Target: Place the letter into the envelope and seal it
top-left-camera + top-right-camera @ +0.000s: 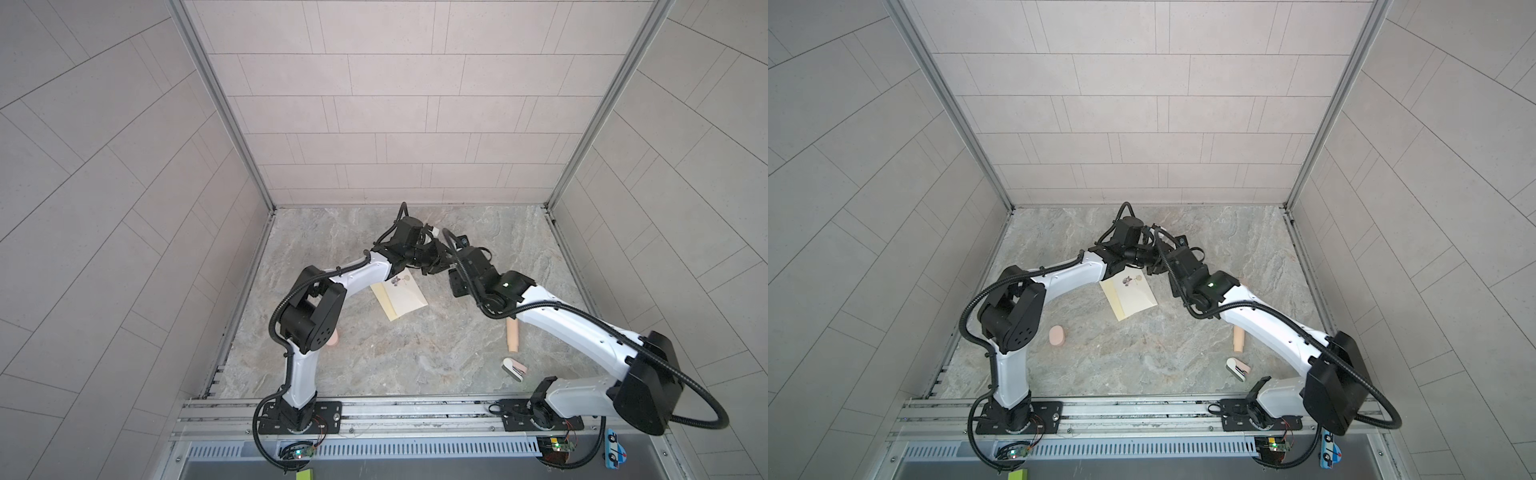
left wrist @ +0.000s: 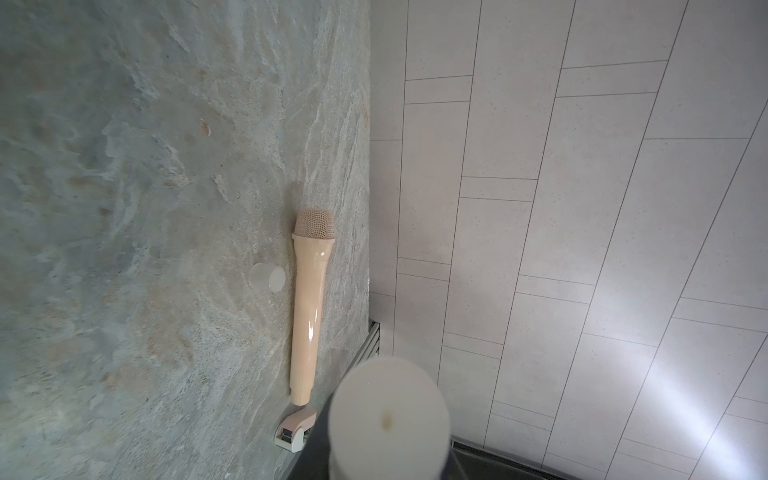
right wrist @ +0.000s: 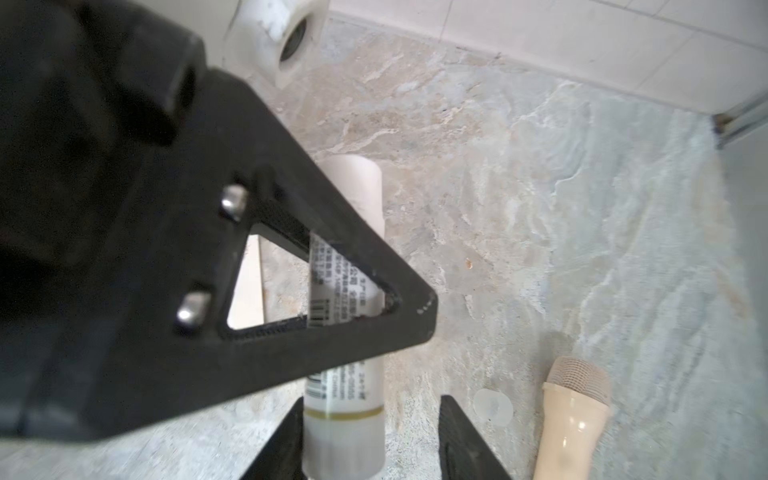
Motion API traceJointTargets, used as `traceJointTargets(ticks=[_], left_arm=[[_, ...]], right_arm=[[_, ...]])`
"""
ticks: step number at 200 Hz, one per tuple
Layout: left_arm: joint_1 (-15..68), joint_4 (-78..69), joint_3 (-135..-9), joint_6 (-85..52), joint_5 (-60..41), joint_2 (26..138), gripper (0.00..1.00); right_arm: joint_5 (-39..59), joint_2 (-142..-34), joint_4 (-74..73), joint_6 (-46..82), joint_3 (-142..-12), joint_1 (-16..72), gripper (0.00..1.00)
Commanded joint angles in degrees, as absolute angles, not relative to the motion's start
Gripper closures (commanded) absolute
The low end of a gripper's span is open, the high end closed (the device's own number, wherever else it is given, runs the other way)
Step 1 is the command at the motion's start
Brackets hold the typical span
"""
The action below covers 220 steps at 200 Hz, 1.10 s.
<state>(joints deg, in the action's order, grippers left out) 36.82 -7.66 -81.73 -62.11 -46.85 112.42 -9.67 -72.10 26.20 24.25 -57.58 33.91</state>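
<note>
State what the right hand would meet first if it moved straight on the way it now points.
The white tube, probably glue: it lies between the open fingers of the right hand. Just beyond sits the left hand, clamped on it, though depth is unclear.

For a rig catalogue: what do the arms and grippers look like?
The left arm and right arm have white shells, black joints and black ribbed cable hoses. A green light glows on the right one. Gripper fingers are black triangular frames with silver screws.
</note>
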Motion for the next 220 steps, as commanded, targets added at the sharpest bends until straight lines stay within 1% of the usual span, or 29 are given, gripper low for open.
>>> traceJointTargets(ticks=[1, 17, 35, 57, 85, 97, 124, 152, 199, 210, 220], left_arm=[[36.08, 7.14, -81.51, -42.46, -40.31, 109.44, 1.00], [37.10, 13.70, -80.26, -30.17, -32.66, 107.91, 1.00], [39.70, 13.38, -75.67, -20.73, -23.03, 104.61, 1.00], [43.00, 2.27, -66.19, -13.22, -16.66, 99.27, 1.00], [45.48, -16.15, -54.59, -7.61, -13.07, 93.95, 1.00], [46.88, -23.60, -50.38, -4.58, -9.88, 92.70, 1.00], [47.88, -41.99, -42.57, -1.42, -10.11, 94.13, 1.00], [48.81, -47.15, -41.76, -0.95, -8.70, 96.15, 1.00], [51.29, -55.60, -41.79, -0.93, -5.98, 103.10, 0.84], [51.89, -57.08, -41.88, -0.82, -5.01, 104.75, 0.83], [52.33, -57.87, -42.06, -0.64, -4.50, 106.05, 0.80]], right_arm=[[-2.48, -62.84, 24.34, 31.28, -54.31, 22.58, 0.48], [0.11, -60.76, 25.27, 34.36, -52.23, 15.61, 0.48], [3.50, -61.83, 29.06, 34.30, -52.47, 10.43, 0.48], [8.64, -65.68, 33.17, 33.34, -53.74, 7.23, 0.48], [12.63, -72.45, 38.78, 30.23, -57.01, 6.86, 0.48], [13.63, -74.97, 40.18, 29.68, -58.13, 6.87, 0.48], [14.61, -77.70, 39.88, 29.45, -58.05, 6.86, 0.49], [12.48, -79.46, 41.47, 29.37, -58.58, 6.86, 0.48], [11.53, -83.30, 43.64, 27.95, -60.37, 6.88, 0.47], [10.95, -83.71, 43.72, 27.94, -60.56, 6.84, 0.47], [10.88, -84.43, 43.74, 28.19, -60.66, 6.68, 0.46]])
